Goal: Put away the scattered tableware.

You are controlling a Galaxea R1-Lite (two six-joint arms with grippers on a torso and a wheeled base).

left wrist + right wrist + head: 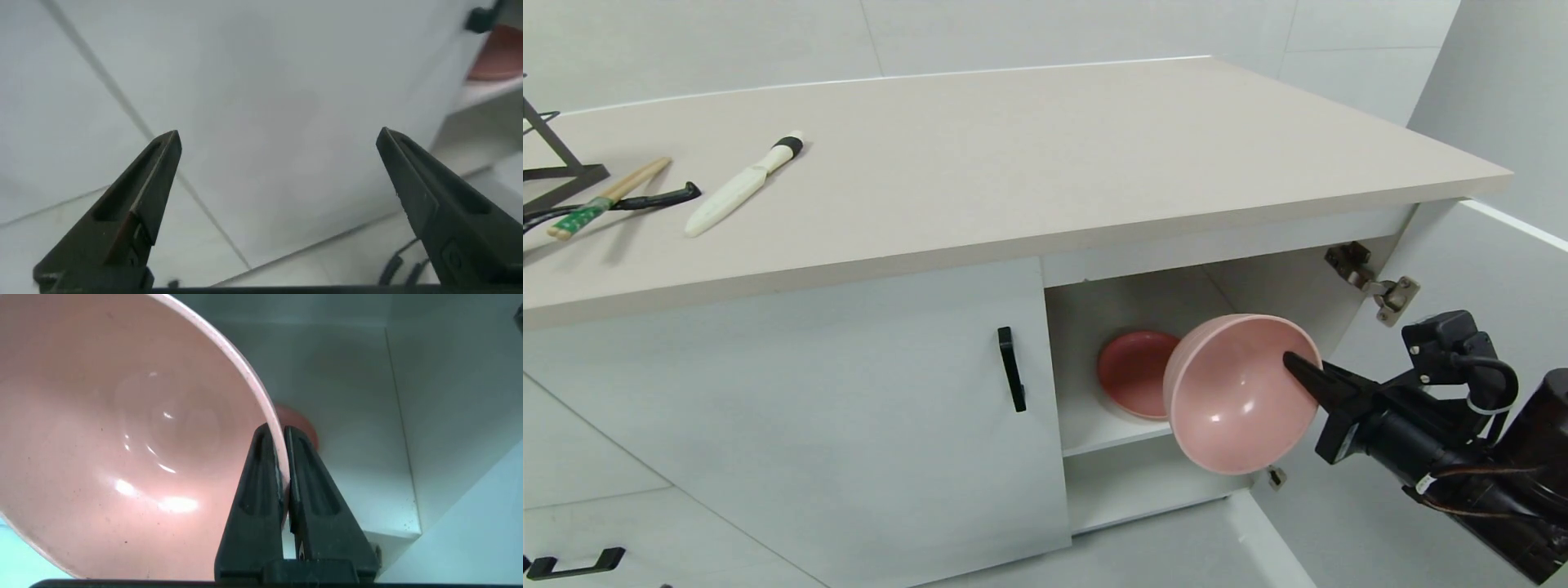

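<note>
head view: the right claw (1292,360) is clamped on the rim of a pink bowl (1232,400), one finger inside and the other behind the wall. the bowl is held off any surface, tipped on its side with its hollow facing the camera, just in front of the open right half of the cabinet (1225,245). behind it a red plate (1131,371) sits on the cabinet's shelf (1094,430). the left door (809,408) is shut and has a black handle (1011,380). up on the table (1054,163), well apart from the bowl, a cream knife (743,184) lies near the left end with a pair of chopsticks (605,198) just beside it. left wrist view: the left claw (278,139) has its fingers spread wide with nothing between them, facing a white panel. right wrist view: the right claw (283,439) pinches the bowl's (131,433) thin rim between both fingers, and the red plate (298,418) shows just past the rim on the shelf.
</note>
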